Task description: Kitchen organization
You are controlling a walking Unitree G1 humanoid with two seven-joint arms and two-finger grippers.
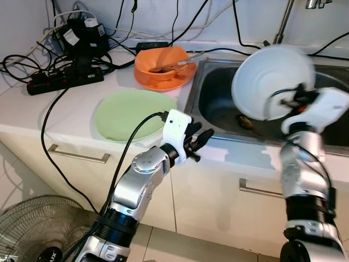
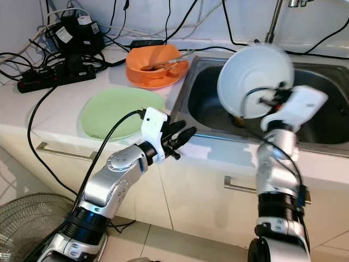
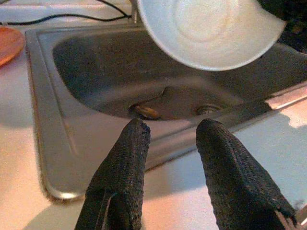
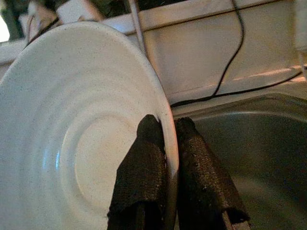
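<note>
A: A pale kitchen surface [image 1: 65, 117] is seen, with a steel sink [image 1: 218, 103] set into it and cables along the wall.

B: Where is the white bowl [image 1: 270, 82] found?

A: It is held tilted above the sink, its rim pinched between the closed fingers of the right end effector [image 4: 168, 139].

B: And the left end effector [image 1: 199, 142]?

A: It is held open and empty at the front edge of the surface, just beside the sink. A green plate [image 1: 131, 114] is set nearby, and behind it an orange bowl [image 1: 163, 65] with utensils inside is stood on an orange plate.
</note>
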